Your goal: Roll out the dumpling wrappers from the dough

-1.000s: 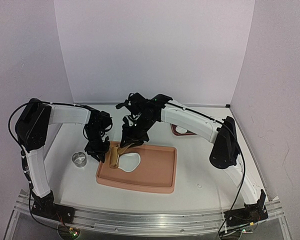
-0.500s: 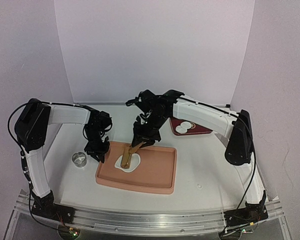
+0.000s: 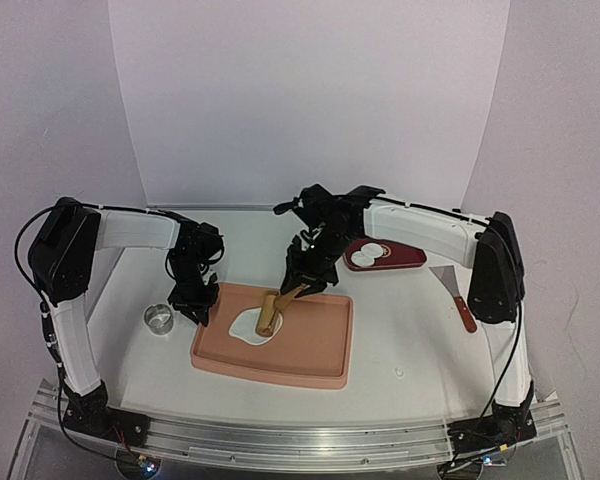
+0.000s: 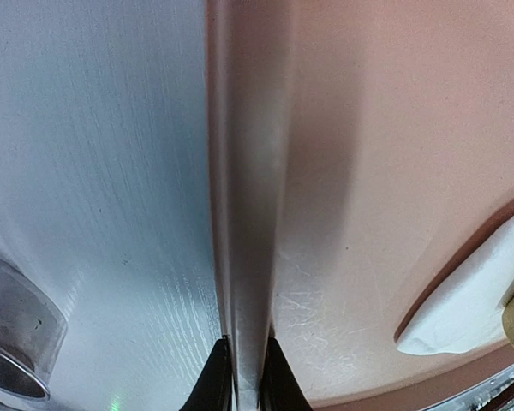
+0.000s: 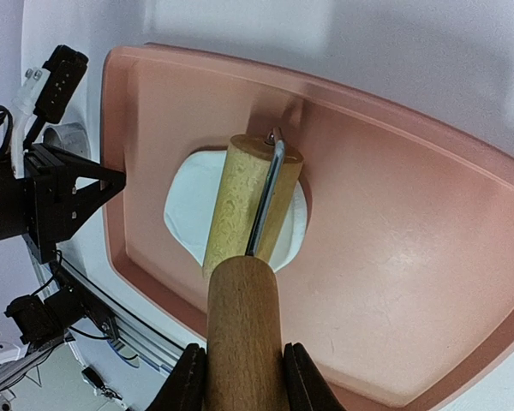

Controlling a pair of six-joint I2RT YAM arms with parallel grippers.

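The dough [image 3: 242,327] lies flat in the tray [image 3: 320,370], left part. The roller [image 3: 270,312] sits on it; 1 s ago it was at the dough's left edge, so it rolled right. Dough looks thin, prob. ready to cut soon. R gripper [image 5: 240,381] squeezes the roller handle. L gripper [image 4: 244,377] pinches the tray rim. Two wrappers [image 3: 364,259] wait on a plate [image 3: 408,258].

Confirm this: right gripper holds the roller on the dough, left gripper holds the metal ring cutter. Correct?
No: the left wrist view shows the left gripper clamped on the pink tray's rim, the ring cutter standing free beside it. The rest holds.
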